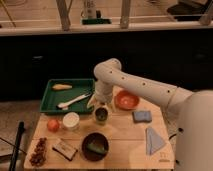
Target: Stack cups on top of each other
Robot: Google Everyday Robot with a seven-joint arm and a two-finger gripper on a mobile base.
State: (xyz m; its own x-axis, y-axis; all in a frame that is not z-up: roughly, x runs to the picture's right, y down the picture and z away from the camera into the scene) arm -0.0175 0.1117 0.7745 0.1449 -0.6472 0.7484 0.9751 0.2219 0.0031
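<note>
Wooden table [125, 132], dark counter behind, tool [101, 104] above green cup [101, 115], grip unclear

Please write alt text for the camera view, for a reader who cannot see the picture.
A white robot arm reaches over a wooden table, its gripper directly above a small green cup, with a wider white cup to the left. Around them lie a green tray, an orange bowl, a dark bowl, and a blue sponge.
</note>
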